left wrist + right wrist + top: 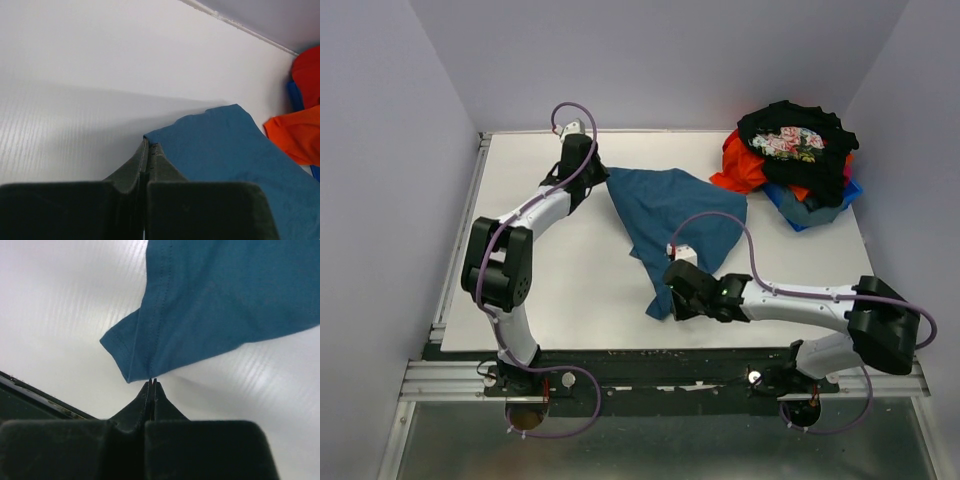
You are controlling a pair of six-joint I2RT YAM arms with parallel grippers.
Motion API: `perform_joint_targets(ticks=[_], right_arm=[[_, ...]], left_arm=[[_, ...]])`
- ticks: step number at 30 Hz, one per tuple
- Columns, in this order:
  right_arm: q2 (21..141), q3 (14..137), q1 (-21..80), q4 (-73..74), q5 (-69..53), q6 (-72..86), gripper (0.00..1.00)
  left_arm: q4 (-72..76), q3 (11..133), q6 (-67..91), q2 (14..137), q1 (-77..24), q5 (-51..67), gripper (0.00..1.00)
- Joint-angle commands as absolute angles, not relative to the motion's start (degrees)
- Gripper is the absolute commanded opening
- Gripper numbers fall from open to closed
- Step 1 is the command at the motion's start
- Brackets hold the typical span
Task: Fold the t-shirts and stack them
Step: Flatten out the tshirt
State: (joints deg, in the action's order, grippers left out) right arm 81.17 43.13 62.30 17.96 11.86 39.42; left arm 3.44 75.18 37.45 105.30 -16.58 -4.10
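From above, we saw the teal-blue t-shirt [670, 215] spread out around the middle of the white table [570, 290]. It narrowed to a point at its near end. The left gripper [600, 182] was at the shirt's far left corner and the right gripper [670, 305] was down at that near tip. So there was one arm on each end of the cloth! Off in the far right corner lay the heap: the black floral t-shirt [790, 140] on top, the orange-red t-shirt [745, 165] under it, and the bright blue bin poking out at the near side, well apart from the teal one.

Over to the left wrist, where we found the left gripper [148, 146] pressed tight together. A corner of teal cloth [225, 155] was pinched right at its tips. The fabric ran away to the right, with orange-red [300, 135] and a sliver of bright blue [296, 95] at the frame's right edge.

The right wrist told the same story. The right gripper [151, 384] was closed, nipping the stitched hem corner of the teal shirt [225, 305]. The cloth fanned up and away from the tips, and a soft shadow lay on the table beneath it.
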Motion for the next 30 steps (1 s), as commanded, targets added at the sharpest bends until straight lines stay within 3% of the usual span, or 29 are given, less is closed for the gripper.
perform_joint_targets(ticks=[1,3,4,5,7,12,20,22,25,26,30], right_arm=[[75.42,46.49,62.49,24.42,20.90,38.06,0.01],[73.92,47.98,62.23,26.36,22.24,36.66,0.01],[73.66,48.51,62.14,26.72,21.45,35.78,0.14],[73.91,48.95,62.05,26.81,20.05,35.42,0.36],[76.01,49.39,62.05,26.28,16.98,35.16,0.66],[84.27,50.71,63.10,24.17,14.93,35.77,0.70],[89.65,50.54,63.46,22.94,15.29,36.65,0.58],[89.65,50.36,63.54,23.03,15.99,36.65,0.46],[87.55,50.71,63.46,24.86,18.79,36.21,0.06],[86.15,51.23,63.46,26.09,20.64,36.12,0.01],[79.21,54.13,59.69,31.54,25.57,32.36,0.01]], left_arm=[[0.62,77.07,36.12,102.13,-16.26,-5.71,0.00],[0.09,78.04,36.21,101.52,-15.91,-5.80,0.00],[0.09,78.05,36.30,101.17,-15.82,-5.80,0.00],[0.09,78.05,36.39,100.99,-15.82,-5.71,0.00],[0.09,77.70,36.74,100.90,-15.82,-5.54,0.00],[2.89,75.24,38.05,100.90,-15.82,-3.61,0.00],[3.16,75.15,38.32,100.28,-15.65,-2.99,0.00],[2.99,75.50,38.32,100.20,-15.64,-2.99,0.00],[2.90,76.37,37.71,100.20,-15.64,-2.29,0.00],[2.38,76.90,37.62,100.37,-15.64,-2.20,0.00],[-1.39,82.51,37.44,100.81,-15.64,-2.37,0.00]])
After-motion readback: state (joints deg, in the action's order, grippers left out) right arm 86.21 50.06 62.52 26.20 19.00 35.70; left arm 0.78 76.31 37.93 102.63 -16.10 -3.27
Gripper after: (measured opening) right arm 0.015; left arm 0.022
